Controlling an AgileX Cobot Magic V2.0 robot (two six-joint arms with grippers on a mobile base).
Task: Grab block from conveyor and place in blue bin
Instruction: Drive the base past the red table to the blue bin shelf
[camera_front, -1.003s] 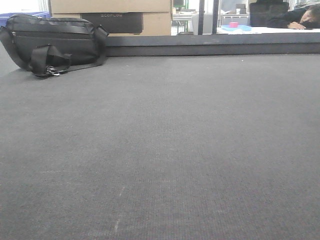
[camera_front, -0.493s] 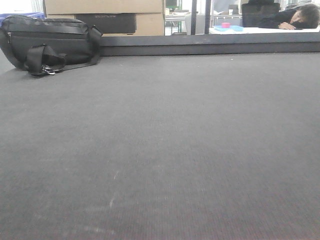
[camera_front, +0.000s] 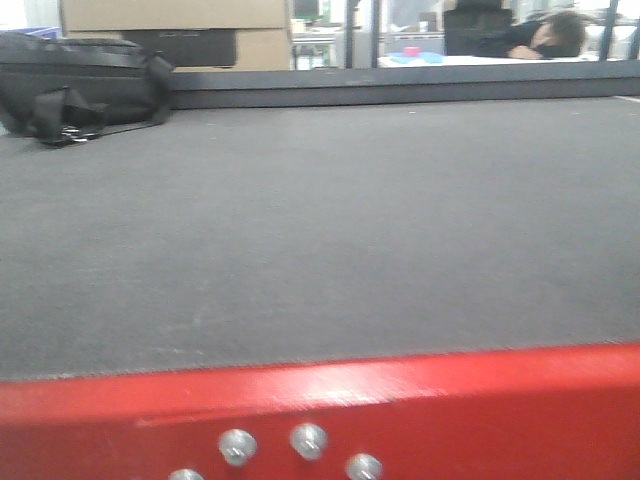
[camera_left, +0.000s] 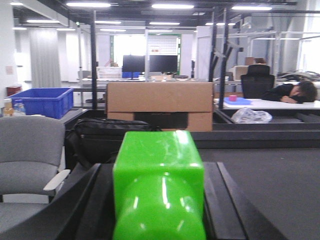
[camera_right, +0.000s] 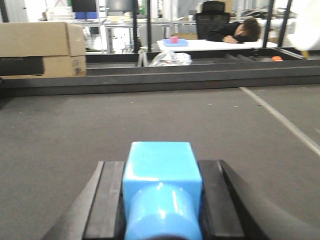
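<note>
Blocks, two (green block (camera_left: 159, 180), blue block (camera_right: 161, 175))

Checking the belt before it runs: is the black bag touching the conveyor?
Touching. Front-facing view shows the black bag resting on the conveyor's far left corner, strap lying on it.

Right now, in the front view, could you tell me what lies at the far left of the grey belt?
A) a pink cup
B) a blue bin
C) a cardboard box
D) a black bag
D: a black bag with straps rests on the belt at its far left corner.
</note>
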